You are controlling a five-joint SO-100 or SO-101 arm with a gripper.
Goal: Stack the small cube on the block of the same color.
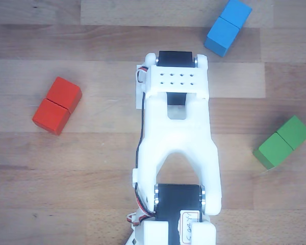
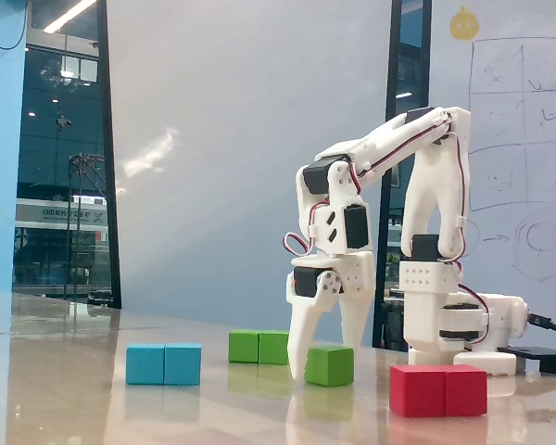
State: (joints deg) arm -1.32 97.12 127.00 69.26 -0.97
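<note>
Set on a pale wooden surface, with room between pieces so each can be reached alone. Folded high and bent forward, white arm, so as to come at the work from straight above. In the fixed view: red block near and to the right, blue block near and to the left, both likely decoys of the wrong colour. Farther back, between them, the block, green, lying flat with a broad top to take a load. Pointing down just right of it, the hand, fingers spread fairly wide and straddling the small cube; impossible to tell whether touching. Resting on the surface, that cube, just right of and a little nearer than the block, not yet lifted. Hidden under the arm from above.
</note>
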